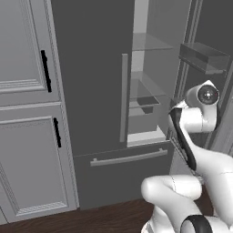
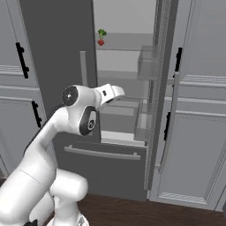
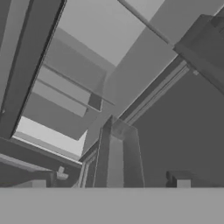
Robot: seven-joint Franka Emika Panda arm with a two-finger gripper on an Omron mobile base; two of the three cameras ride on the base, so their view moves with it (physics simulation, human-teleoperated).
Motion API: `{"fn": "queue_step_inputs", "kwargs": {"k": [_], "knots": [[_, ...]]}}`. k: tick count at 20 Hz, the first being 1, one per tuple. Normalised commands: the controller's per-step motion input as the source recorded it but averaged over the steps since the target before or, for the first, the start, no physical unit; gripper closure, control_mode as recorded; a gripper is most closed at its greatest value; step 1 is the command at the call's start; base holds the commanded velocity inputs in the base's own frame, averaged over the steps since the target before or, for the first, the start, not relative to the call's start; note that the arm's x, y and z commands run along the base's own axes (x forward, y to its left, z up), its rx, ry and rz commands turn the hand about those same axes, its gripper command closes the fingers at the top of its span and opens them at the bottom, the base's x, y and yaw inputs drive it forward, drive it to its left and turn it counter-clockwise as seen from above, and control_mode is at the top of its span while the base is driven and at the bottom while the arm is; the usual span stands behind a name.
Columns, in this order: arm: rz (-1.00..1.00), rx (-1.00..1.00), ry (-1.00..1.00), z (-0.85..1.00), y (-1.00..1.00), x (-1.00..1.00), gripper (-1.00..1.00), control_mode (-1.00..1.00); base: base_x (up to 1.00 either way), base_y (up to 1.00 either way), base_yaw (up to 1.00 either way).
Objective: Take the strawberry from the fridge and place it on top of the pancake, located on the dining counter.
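Note:
The fridge (image 2: 53,48) keeps its left door shut while its right door hangs open, baring a pale interior with glass shelves (image 1: 150,43). The strawberry (image 2: 101,43), tiny and red with a bit of green just above it, lies on an upper shelf at the left of the opening. My gripper (image 2: 117,92) is at the mouth of the fridge, roughly two shelves below the strawberry. In the hand view its fingertips (image 3: 181,180) stand wide apart, open, with nothing between them. The pancake and the dining counter are out of view.
The open door's clear bins (image 2: 148,62) stand just right of my hand. The bottom drawer (image 1: 127,158) is shut. Paneled grey cabinets (image 1: 27,91) flank the fridge on both sides, over a dark wooden floor (image 2: 132,212).

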Motion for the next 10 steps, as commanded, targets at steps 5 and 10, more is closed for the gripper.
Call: {"fn": "queue_step_inputs", "kwargs": {"k": [5,10], "knots": [[0.00,0.12,-0.04,0.00,1.00,0.00,-1.00,-1.00,0.00,0.00,0.00],[0.00,0.12,0.00,0.00,0.98,0.00,-1.00,-1.00,0.00,0.00,0.00]]}}
